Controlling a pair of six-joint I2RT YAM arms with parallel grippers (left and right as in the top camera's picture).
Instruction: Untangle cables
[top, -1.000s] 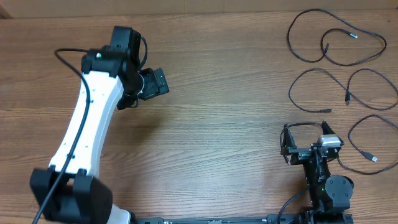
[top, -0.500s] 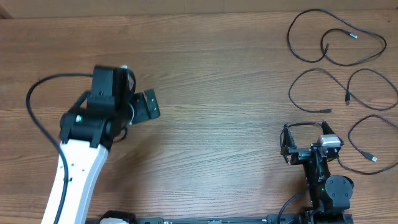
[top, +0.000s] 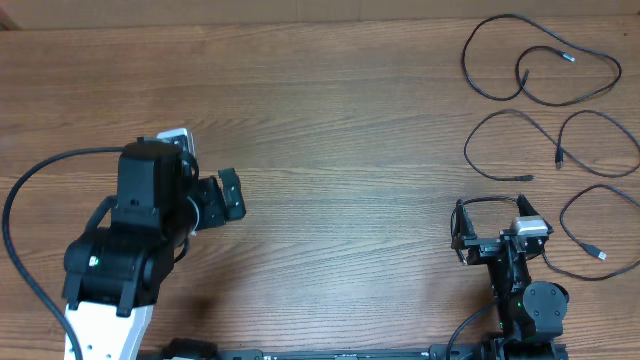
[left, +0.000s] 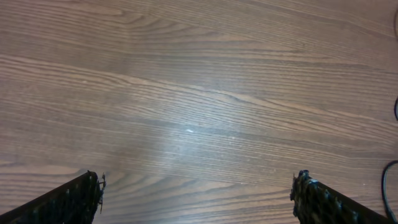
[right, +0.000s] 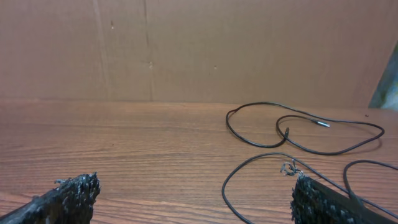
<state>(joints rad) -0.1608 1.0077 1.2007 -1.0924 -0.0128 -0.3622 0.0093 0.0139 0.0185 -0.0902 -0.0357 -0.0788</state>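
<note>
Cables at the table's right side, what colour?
Black cables, clearest in the overhead view.

Left arm (top: 130, 250): black, boxy joint housings above a smooth white link shell (top: 95, 335), with a small green indicator light (top: 95, 262) glowing on the black part. Carries a thick black cable (top: 20, 220) that bows out in a wide loop on its outer side, and a pale grey module (top: 176, 136) at the wrist end.

Right arm (top: 515, 275): compact and almost wholly black, topped by a silver-white block (top: 531, 228), marked by a green light (top: 522, 292). Has a thin black wire (top: 490, 201) lying on the table beneath its gripper and a black cable (top: 465, 328) at the base.

Left fingers (left: 65, 202) and right fingers (right: 65, 198): flat, black, rough and grainy on the surface, frayed at the edges.
</note>
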